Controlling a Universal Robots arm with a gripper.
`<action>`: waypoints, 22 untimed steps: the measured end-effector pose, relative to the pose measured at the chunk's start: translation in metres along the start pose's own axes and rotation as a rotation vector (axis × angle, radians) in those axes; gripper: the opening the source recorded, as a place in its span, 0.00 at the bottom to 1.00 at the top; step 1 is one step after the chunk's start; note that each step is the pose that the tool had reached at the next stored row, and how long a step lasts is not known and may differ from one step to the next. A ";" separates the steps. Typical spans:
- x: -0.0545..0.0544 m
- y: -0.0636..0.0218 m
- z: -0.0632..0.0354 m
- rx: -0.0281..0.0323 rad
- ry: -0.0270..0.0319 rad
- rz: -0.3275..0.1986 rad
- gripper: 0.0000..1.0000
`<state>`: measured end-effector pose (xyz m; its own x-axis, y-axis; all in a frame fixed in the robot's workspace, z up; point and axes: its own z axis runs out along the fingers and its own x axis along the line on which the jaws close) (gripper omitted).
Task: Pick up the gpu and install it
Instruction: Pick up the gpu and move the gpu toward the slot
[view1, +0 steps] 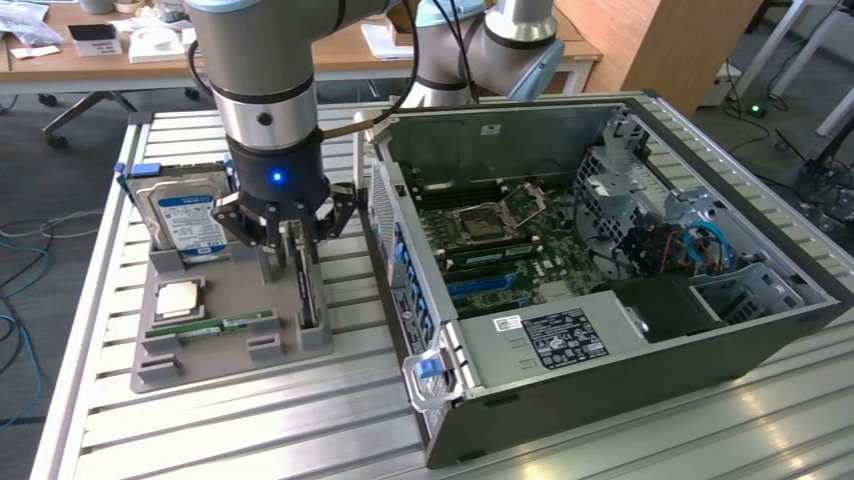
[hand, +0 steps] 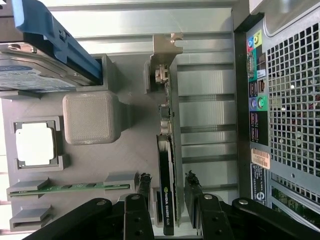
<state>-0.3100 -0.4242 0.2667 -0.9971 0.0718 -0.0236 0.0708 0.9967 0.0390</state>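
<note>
In the exterior view, a thick hard drive (view1: 184, 218) with a blue and white label stands at ten o'clock from the black gripper (view1: 296, 268). Both are over a flat grey plastic tray (view1: 247, 285). The gripper's fingers are wide apart and hold nothing. One finger is on each side of the gpu (view1: 308, 300), a thin dark card standing on its edge in the tray. A big open grey metal computer box (view1: 641, 370) sits at three o'clock.

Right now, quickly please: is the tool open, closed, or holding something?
Tool: open, one finger on each side of the gpu, which stands on edge in the grey holder; gaps show, nothing held.
</note>
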 end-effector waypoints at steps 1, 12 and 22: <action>0.000 0.0000 0.0001 0.0000 0.0000 0.000 0.42; 0.000 -0.0002 0.0048 0.0001 0.0001 0.000 0.42; 0.000 -0.0003 0.0068 0.0000 0.0000 0.000 0.42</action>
<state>-0.3100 -0.4242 0.2599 -0.9971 0.0718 -0.0235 0.0708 0.9967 0.0390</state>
